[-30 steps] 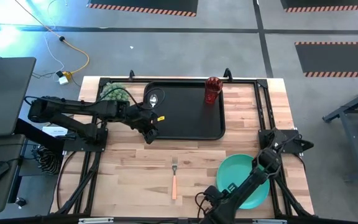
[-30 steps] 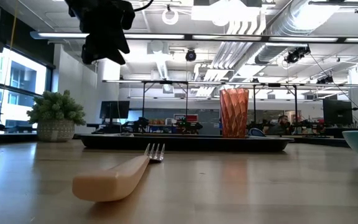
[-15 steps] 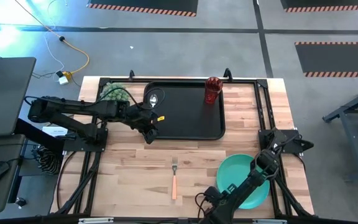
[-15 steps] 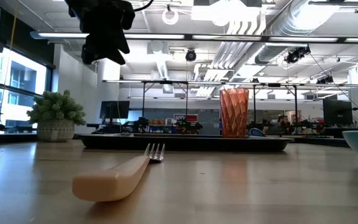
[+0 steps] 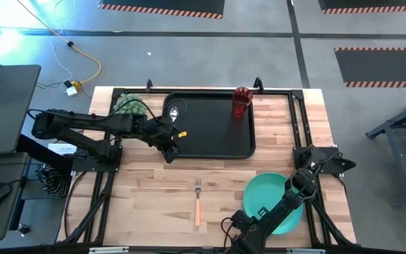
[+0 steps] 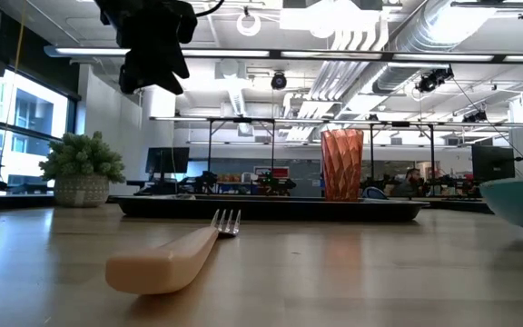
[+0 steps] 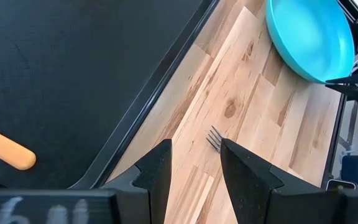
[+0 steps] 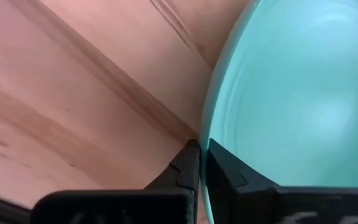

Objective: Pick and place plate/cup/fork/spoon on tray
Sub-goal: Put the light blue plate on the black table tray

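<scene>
The black tray point(image 5: 210, 137) lies at the table's far middle. The red cup point(image 5: 242, 102) stands upright in its far right corner, and the spoon point(image 5: 177, 118) lies in its left part. Just off the tray's near left corner, above the wood, my left gripper point(image 5: 169, 147) hangs open with nothing between its fingers point(image 7: 194, 168). The fork point(image 5: 197, 201) lies flat on the wood near the front, tines toward the tray. At the near right is the teal plate point(image 5: 277, 201), with my right gripper point(image 5: 249, 220) shut on it. My right gripper pinches the plate's rim point(image 8: 205, 134) between its two fingers, one on the inner face and one on the underside. It comes at the rim from the plate's near left side. In the low view the plate's edge point(image 6: 516, 200) stands above the wood.
A spiky green plant in a pot point(image 5: 129, 106) stands at the tray's far left corner. Bare wood lies between the fork and the tray. Black frame rails run along the table's left and right sides.
The plate has shifted a little toward the table's left, and in the low view its edge now reaches farther in and stands higher above the wood. My left gripper has kept still.
</scene>
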Tool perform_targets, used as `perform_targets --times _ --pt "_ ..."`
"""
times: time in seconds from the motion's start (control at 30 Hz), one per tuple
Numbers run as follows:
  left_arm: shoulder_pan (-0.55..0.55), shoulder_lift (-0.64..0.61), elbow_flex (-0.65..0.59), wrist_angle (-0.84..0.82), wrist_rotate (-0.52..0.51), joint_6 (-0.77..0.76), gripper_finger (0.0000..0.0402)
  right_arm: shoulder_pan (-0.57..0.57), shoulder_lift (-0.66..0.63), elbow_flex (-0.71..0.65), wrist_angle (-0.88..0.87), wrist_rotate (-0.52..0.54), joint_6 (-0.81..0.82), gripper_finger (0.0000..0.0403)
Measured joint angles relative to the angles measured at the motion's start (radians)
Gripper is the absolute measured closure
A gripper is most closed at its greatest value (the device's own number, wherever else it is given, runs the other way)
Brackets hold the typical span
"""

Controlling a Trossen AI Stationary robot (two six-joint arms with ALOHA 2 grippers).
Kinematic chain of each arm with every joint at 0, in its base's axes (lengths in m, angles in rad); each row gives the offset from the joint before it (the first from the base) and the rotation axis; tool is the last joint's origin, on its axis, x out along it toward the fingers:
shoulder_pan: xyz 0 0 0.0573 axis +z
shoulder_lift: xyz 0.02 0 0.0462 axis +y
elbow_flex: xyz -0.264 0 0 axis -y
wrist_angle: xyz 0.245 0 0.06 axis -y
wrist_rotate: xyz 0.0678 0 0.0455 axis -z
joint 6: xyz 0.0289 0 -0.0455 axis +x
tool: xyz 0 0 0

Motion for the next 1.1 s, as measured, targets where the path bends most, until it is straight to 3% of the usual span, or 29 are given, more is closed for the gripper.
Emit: perform_targets --times 0.33,0.77,0.93,1.1 --pt "0.000 0.000 0.000 -0.001 0.000 -0.026 0.0273 -0.017 -0.099 0.001 0.000 0.107 -0.005 0.0401" --pt "0.000 0.000 0.000 -0.005 0.001 -0.053 0.0273 -0.073 -0.232 0.001 -0.001 0.250 -0.162 0.0402" --pt "0.000 0.000 0.000 -0.008 0.001 -0.083 0.0273 -0.110 -0.266 0.001 0.022 0.274 -0.307 0.0402" --pt "0.002 0.000 0.000 -0.008 0.001 -0.129 0.0273 -0.160 -0.286 0.001 0.092 0.275 -0.554 0.0403"
